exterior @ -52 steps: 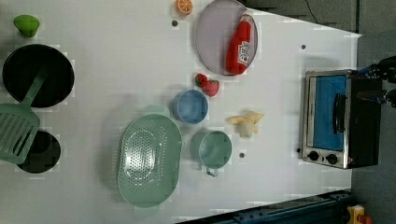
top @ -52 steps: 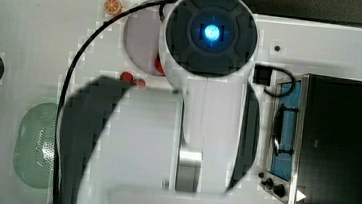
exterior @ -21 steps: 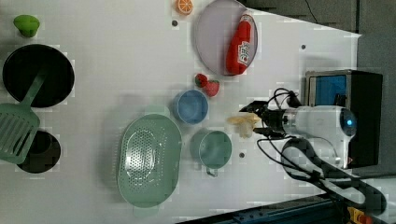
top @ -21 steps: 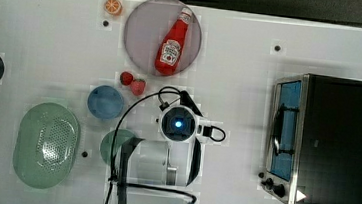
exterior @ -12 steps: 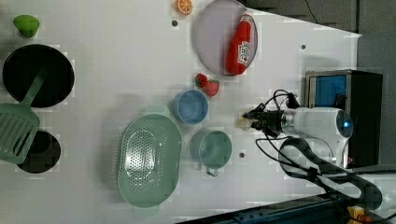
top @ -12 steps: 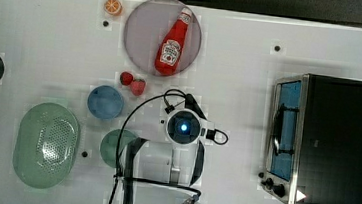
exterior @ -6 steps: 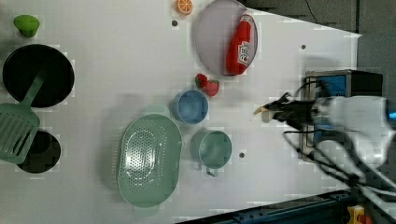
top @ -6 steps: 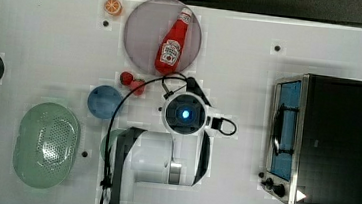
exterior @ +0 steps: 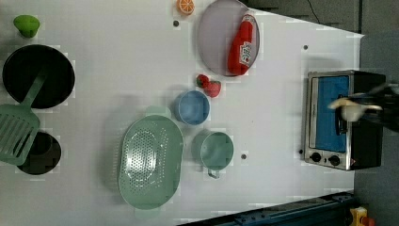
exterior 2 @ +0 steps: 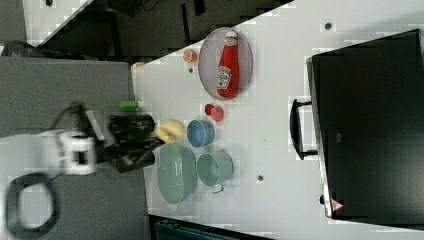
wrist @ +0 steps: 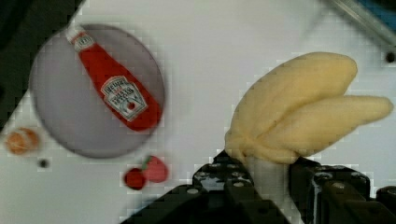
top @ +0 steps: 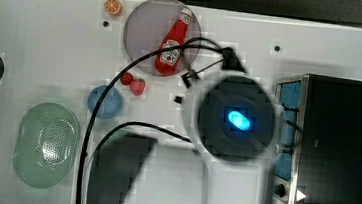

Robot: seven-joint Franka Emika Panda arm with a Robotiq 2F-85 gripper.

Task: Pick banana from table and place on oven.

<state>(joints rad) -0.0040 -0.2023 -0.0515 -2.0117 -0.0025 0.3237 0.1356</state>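
Midway: banana (wrist: 299, 112) pinched by its pale stem in narrowly parted jaws, lifted clear of the white tabletop (exterior: 117, 56) and hanging near the oven (exterior: 364, 89) door in the left view. Pick done; placing on oven's black top left.

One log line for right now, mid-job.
phase: carry | hand: shut on banana | banana: off table, in front of oven in left view | placed: not yet
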